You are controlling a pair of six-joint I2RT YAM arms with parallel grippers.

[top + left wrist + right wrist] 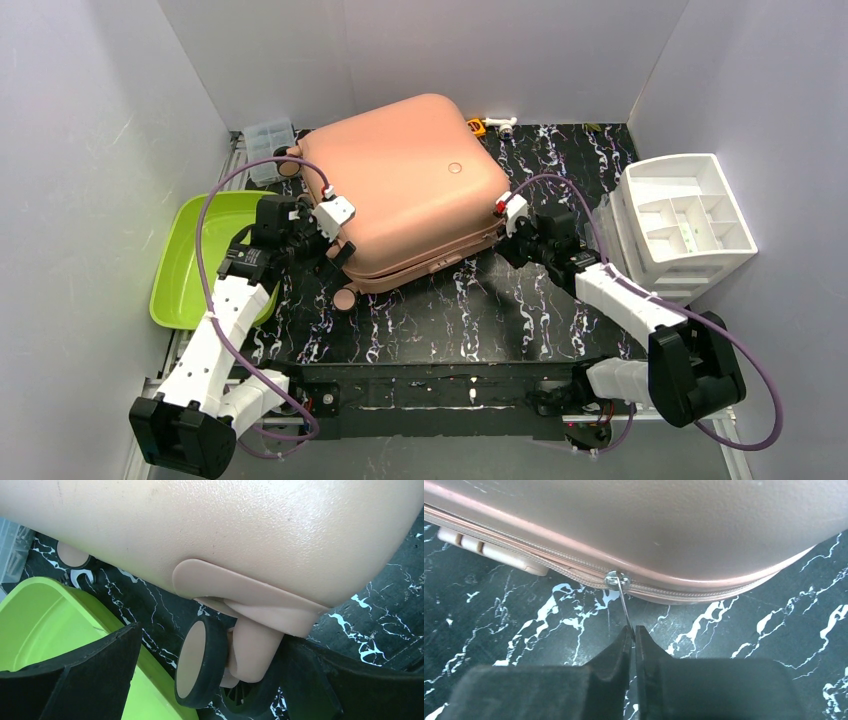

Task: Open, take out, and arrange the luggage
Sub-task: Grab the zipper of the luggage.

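Note:
The luggage (400,190), a salmon-pink hard-shell suitcase, lies flat and closed in the middle of the table. My left gripper (335,258) is open at its front left corner. In the left wrist view (215,680) its fingers straddle a wheel (200,662) and its pink bracket; the right finger (350,685) touches the bracket and the left finger stands apart. My right gripper (508,238) is at the front right corner. In the right wrist view (633,630) it is shut on the thin metal zipper pull (625,611), which hangs from the slider (616,580) on the zip seam.
A lime-green tray (190,260) lies left of the suitcase, close to the left arm. A white drawer organizer (685,225) stands at the right. A small clear box (268,140) and small orange and white items (497,124) sit at the back. Grey walls enclose the table.

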